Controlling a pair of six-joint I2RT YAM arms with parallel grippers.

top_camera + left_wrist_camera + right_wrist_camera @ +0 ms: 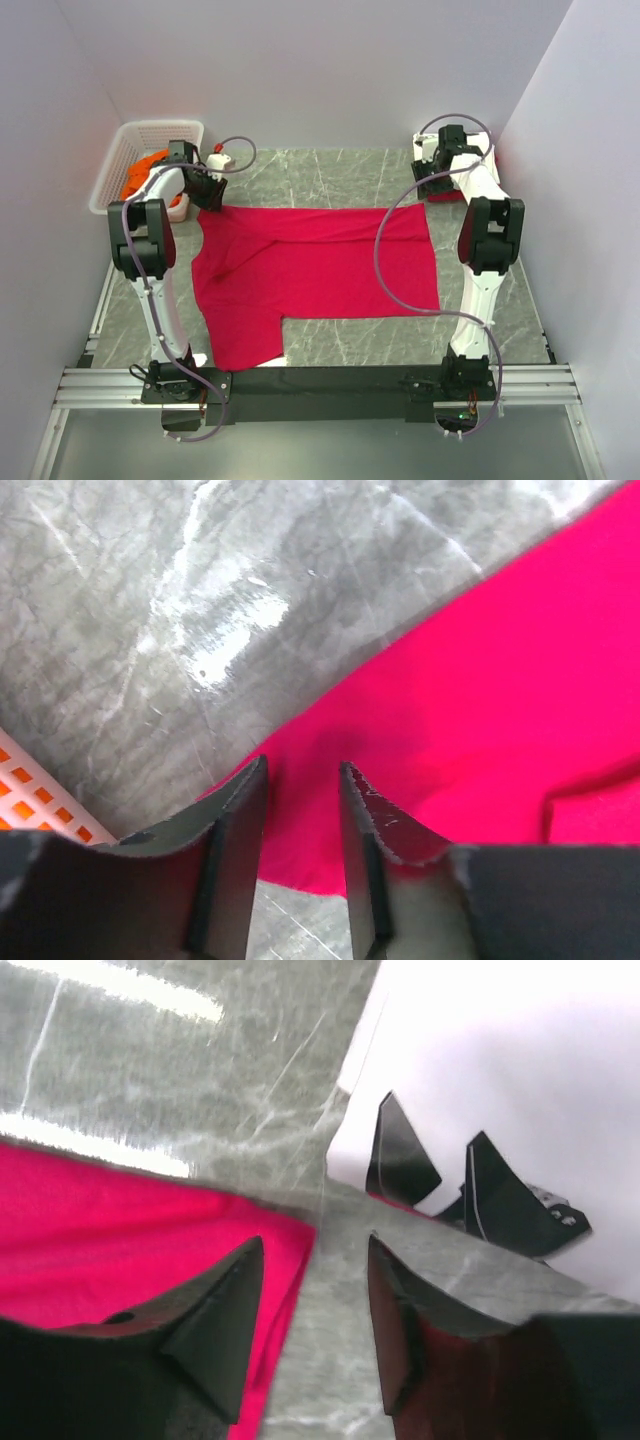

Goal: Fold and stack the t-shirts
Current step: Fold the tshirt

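Top external, marble table (330, 165), red t-shirt (320, 270), white walls (300, 70)

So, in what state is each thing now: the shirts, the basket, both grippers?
red t-shirt: spread out on the table, creased, partly folded.
basket: upright, with fabric inside.
orange t-shirt: crumpled inside the basket.
left gripper: open, over the red t-shirt's edge, empty.
right gripper: open, over the red t-shirt's corner, empty.
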